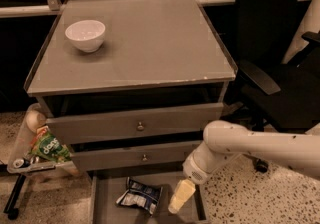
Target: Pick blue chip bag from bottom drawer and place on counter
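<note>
The blue chip bag [139, 196] lies crumpled on the grey floor of the open bottom drawer [107, 208], left of centre. My gripper [180, 196] hangs from the white arm [240, 145] over the right part of that drawer, just right of the bag and apart from it. The counter [150, 43] is the flat grey cabinet top above, with a white bowl [85, 34] at its back left.
Two knobbed drawers [140, 126] stand slightly ajar above the bottom one. A green snack bag [50, 149] sits on a side rack at the left. A black office chair [277, 58] stands close on the right. The floor is speckled terrazzo.
</note>
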`<state>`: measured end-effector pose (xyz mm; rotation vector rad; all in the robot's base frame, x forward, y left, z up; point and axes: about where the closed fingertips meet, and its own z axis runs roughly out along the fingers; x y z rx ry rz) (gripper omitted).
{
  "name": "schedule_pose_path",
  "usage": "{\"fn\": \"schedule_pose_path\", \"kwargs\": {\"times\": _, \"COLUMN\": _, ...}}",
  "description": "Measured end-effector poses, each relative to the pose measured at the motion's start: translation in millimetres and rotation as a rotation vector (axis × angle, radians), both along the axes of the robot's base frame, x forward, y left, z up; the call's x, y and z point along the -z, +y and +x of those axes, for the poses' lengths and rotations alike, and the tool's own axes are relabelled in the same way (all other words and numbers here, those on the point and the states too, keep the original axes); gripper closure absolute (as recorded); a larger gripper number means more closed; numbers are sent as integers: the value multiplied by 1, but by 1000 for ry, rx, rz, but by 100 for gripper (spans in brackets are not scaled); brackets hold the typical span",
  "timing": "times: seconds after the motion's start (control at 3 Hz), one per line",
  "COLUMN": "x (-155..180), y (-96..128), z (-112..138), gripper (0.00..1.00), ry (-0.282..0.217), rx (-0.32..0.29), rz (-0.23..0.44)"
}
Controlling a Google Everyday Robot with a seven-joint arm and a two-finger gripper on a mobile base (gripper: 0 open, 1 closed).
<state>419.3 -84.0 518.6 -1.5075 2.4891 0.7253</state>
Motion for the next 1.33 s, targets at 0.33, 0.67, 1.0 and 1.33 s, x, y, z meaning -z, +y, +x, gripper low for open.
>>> {"fn": "schedule_pose_path", "kwargs": {"times": 0.33, "x": 58, "y": 9, "z": 8, "gripper": 0, "ry": 20, "rx": 42, "rz": 30}}
{"fn": "schedule_pose_path", "kwargs": {"times": 0.67, "x": 104, "y": 19, "z": 15, "gripper": 0, "ry": 70, "rx": 84, "rz": 48}}
{"fn": "schedule_pose_path", "kwargs": {"times": 1.0, "x": 104, "y": 20, "z": 15, "gripper": 0, "ry": 70, "rx": 84, "rz": 48}}
{"fn": "schedule_pose_path", "kwargs": {"times": 1.33, "x": 124, "y": 33, "z": 18, "gripper": 0, "ry": 52, "rx": 87, "rz": 56}}
